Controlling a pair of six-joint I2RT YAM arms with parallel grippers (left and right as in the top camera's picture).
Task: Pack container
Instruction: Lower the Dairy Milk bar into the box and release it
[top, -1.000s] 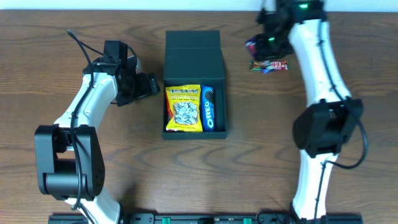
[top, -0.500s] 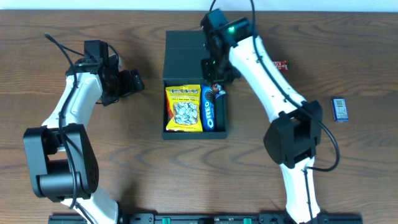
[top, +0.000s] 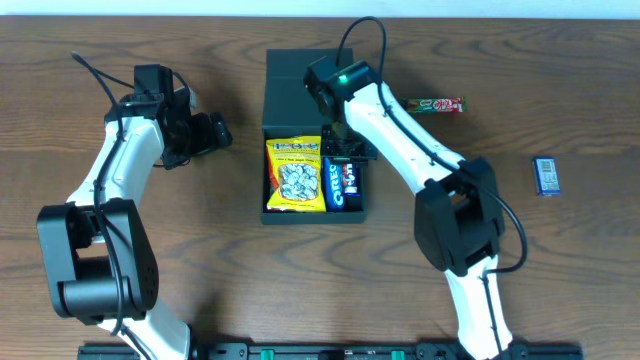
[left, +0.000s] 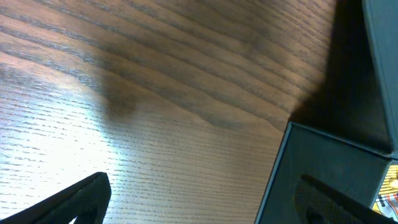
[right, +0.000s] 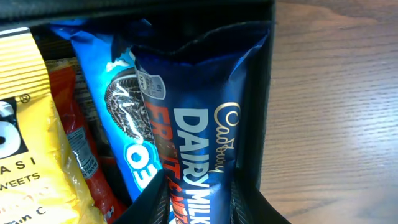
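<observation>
Container (top: 300, 75) holds sweets (top: 294, 175), Oreos (right: 118, 118), chocolate (right: 199, 124), perhaps red packet (right: 84, 143)

My right arm (top: 400, 130) has swung in from the far right corner. Its fingers (right: 148, 208) now pinch a Dairy Milk bar (right: 199, 124) down inside the container (top: 310, 75), just right of the Oreo pack (right: 124, 124). That uncovered a small blue packet (top: 545, 176) on the surface (top: 580, 250). My left arm (top: 130, 150) has drawn back left a little.
</observation>
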